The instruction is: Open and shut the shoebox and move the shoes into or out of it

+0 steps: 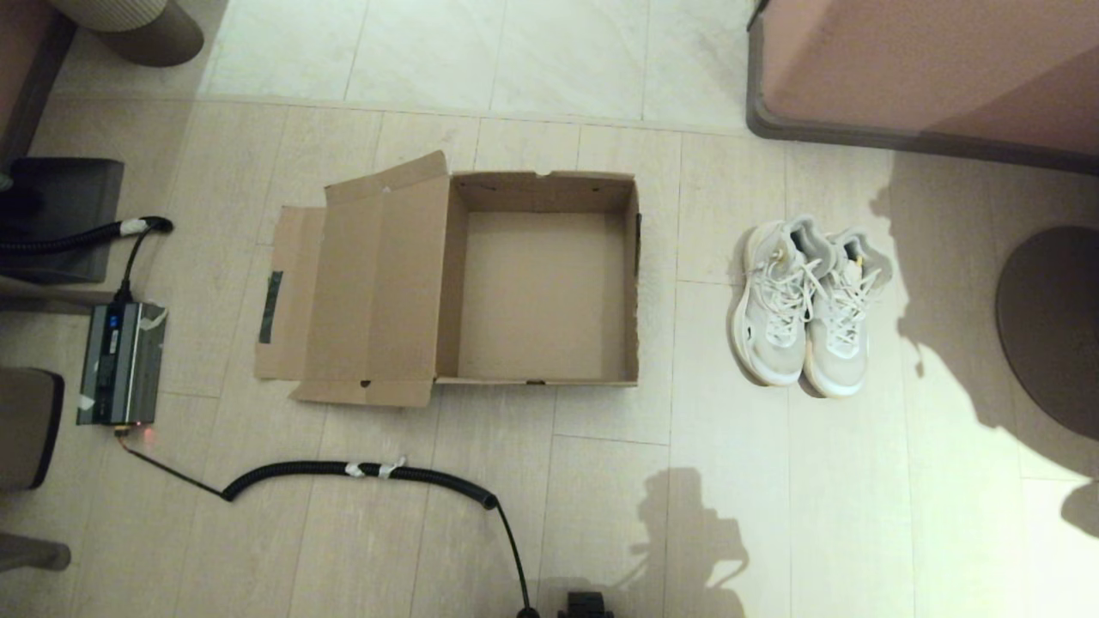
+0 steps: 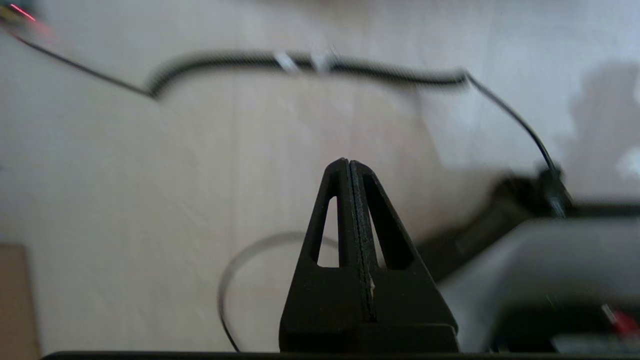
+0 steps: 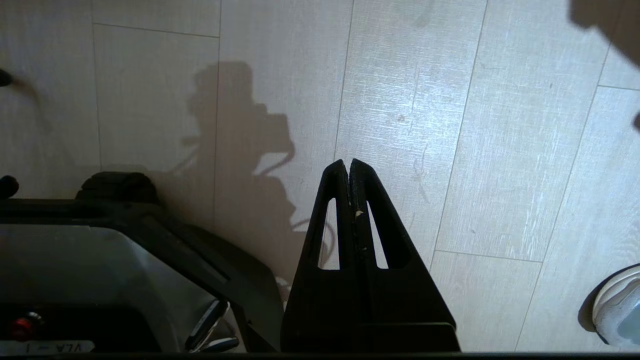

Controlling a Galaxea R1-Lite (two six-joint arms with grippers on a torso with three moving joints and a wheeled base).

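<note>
On the tiled floor, at the centre of the head view, the shoebox lies open. Its hinged lid is folded out flat toward the robot's left, with a dark tape strip on the outer lid flap. The interior of the box holds nothing; bare cardboard shows on its bottom and walls.

The shoes stand on the floor to the robot's right of the box, well apart from it. The two sneakers sit side by side, touching, toes pointing toward the robot, white laces uppermost.

Neither arm appears in the head view. In the left wrist view, the left gripper hangs above bare floor, its fingers pressed together with no object between them. A black coiled cable runs across the floor beyond the fingertips; the same cable appears in the head view, near the robot and in front of the box.

In the right wrist view, the right gripper is likewise above bare floor, fingers pressed together and holding nothing. The toe of one sneaker shows at the edge of that view, apart from the gripper.

A small grey electronic unit with a red indicator light rests on the floor to the robot's left of the lid.
</note>
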